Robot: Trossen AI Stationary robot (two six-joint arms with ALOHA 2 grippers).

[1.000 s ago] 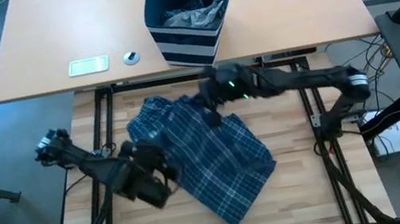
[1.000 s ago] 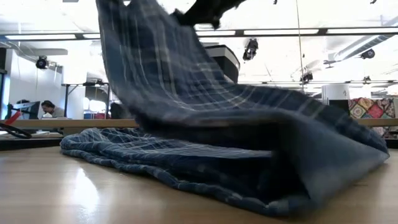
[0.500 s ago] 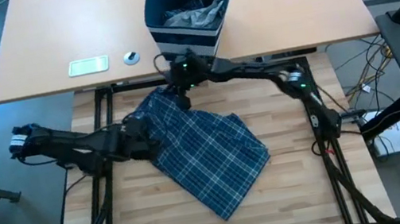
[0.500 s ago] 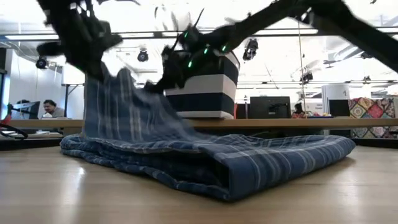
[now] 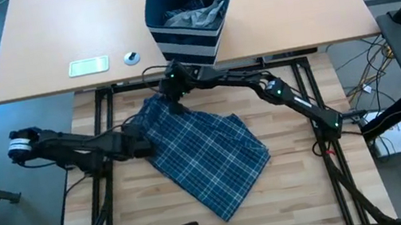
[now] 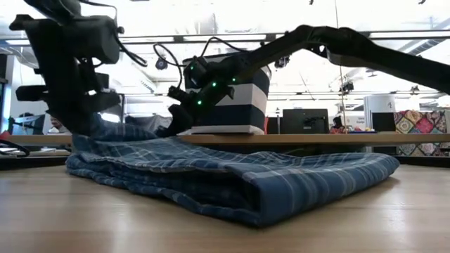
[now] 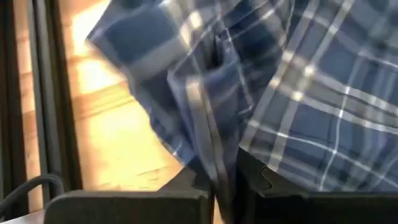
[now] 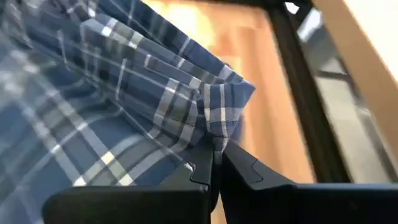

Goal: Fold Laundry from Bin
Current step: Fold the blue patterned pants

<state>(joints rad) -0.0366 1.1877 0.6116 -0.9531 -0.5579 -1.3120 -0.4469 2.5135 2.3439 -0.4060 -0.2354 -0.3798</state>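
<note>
High view showed the bin (image 5: 189,13) holding grey laundry (image 5: 193,15); wrist views showed the left gripper (image 7: 225,180) and the right gripper (image 8: 216,163) each pinching the plaid garment (image 5: 203,156).

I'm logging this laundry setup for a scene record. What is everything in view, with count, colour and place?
plaid garment: one, blue and white, spread on the slatted wooden table, two corners pinched
bin: one, navy with pale stripes, on the tan desk behind the work table
grey laundry: a crumpled heap, inside the bin
flat pale object: one, whitish, on the desk left of the bin
small round object: one, silver-grey, beside the flat object
wooden table: one, light wood
tan desk: one, beyond the table
left gripper: jaws shut on the garment's left edge
right gripper: jaws shut on the garment's far corner near the bin
</note>
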